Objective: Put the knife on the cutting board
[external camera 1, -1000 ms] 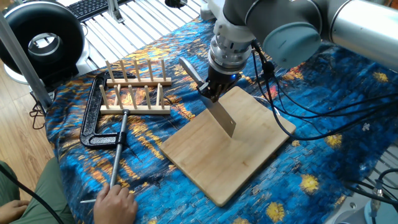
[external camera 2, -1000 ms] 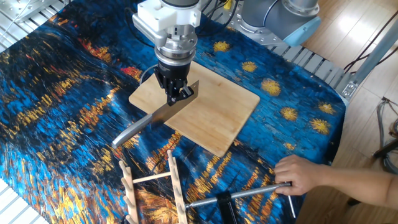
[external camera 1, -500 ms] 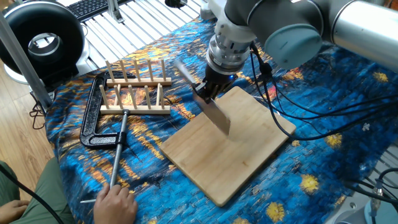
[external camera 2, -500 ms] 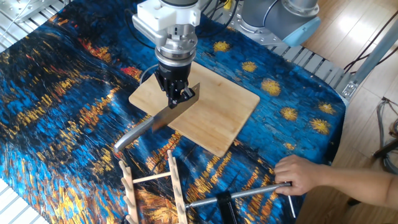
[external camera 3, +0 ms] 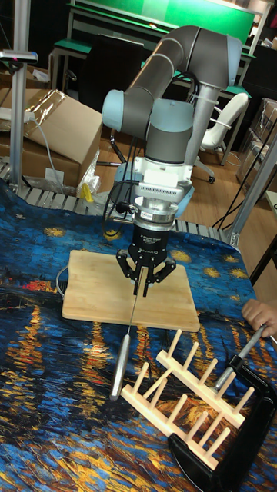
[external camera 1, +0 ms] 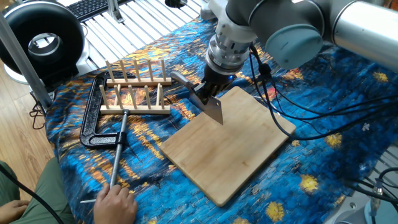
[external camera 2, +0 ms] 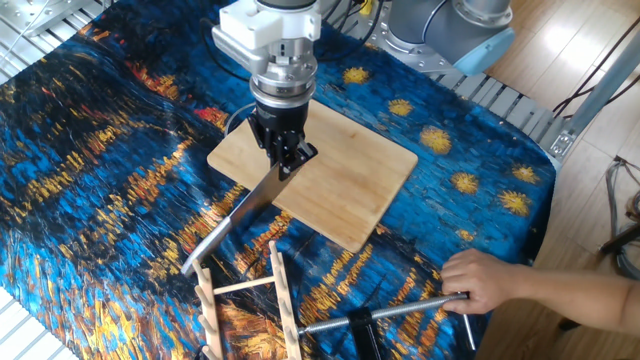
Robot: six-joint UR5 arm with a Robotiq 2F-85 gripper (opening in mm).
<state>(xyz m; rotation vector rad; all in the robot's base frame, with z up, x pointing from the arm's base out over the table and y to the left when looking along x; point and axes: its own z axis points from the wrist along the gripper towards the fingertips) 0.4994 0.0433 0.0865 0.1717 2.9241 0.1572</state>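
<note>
My gripper [external camera 1: 209, 93] is slightly open around the knife [external camera 1: 214, 110], a small cleaver with a shiny blade and a slim grey handle. It holds the blade just above the cutting board [external camera 1: 239, 152], near the edge that faces the dish rack. The light bamboo board lies flat on the blue cloth. In the other fixed view the knife [external camera 2: 250, 205] slants down from the gripper [external camera 2: 288, 160], and its handle reaches off the board [external camera 2: 355, 185] over the cloth. In the tall view the knife [external camera 3: 123, 357] shows edge-on under the gripper [external camera 3: 144, 289], in front of the board [external camera 3: 88, 296].
A wooden slatted dish rack [external camera 1: 134, 92] stands left of the board, with a black clamp [external camera 1: 92, 118] beside it. A person's hand [external camera 1: 115, 203] holds the clamp's long metal rod [external camera 1: 117, 146] at the table's near edge. A black round device [external camera 1: 42, 37] sits far left.
The gripper has opened a little, and the knife has turned in it. The blade has tilted a little, and the handle has dropped toward the dish rack. The hand and clamp stayed put.
</note>
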